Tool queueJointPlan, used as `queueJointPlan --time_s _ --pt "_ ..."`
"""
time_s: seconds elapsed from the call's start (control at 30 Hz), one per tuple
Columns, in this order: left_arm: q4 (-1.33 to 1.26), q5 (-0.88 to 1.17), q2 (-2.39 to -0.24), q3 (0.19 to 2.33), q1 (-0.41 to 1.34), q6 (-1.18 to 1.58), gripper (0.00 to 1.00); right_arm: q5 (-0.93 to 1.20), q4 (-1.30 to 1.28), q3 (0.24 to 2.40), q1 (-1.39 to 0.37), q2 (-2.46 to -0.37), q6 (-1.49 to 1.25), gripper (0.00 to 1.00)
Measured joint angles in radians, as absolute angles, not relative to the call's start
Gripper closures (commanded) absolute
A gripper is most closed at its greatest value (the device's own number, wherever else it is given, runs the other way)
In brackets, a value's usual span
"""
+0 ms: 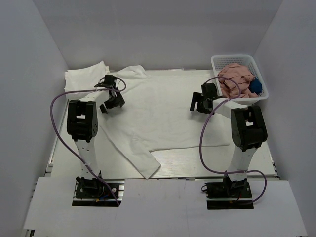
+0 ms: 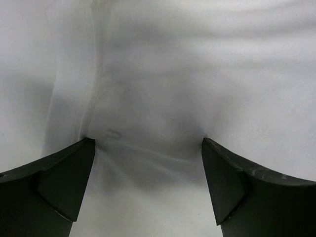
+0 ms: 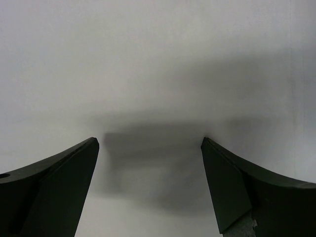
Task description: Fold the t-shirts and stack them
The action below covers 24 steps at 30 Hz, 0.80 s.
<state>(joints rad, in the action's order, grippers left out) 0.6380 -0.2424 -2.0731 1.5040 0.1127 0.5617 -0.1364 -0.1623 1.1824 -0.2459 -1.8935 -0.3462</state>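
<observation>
A white t-shirt [image 1: 163,116] lies spread flat across the table, one sleeve trailing toward the front [image 1: 143,165]. A folded white t-shirt [image 1: 86,76] rests at the back left. My left gripper [image 1: 111,102] hovers open over the spread shirt's left edge; in the left wrist view its tips stand wide apart just above wrinkled white cloth [image 2: 163,98] with a seam line. My right gripper [image 1: 200,104] is open over the shirt's right side; the right wrist view shows only smooth white cloth [image 3: 158,74] and its shadow between the fingers. Neither holds anything.
A white plastic basket [image 1: 261,81] at the back right holds pink cloth [image 1: 236,78] and a blue item [image 1: 255,86]. White walls close in the left, right and back sides. Purple cables loop beside both arms.
</observation>
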Motion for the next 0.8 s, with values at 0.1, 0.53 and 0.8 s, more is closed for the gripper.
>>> queueJointPlan --time_s 0.1,0.53,0.8 --pt "0.607 -0.237 -2.095 1.536 0.107 0.495 0.02 -0.121 -0.152 1.182 -0.241 -1.893 -0.327 0.09" --pt "0.695 -0.069 -1.811 1.532 0.141 0.452 0.00 0.019 -0.075 1.093 -0.292 -1.653 -0.241 0.09" --pt "0.654 0.259 -1.388 1.120 0.226 0.578 0.00 -0.014 -0.036 0.921 -0.289 -1.384 -0.371 0.09"
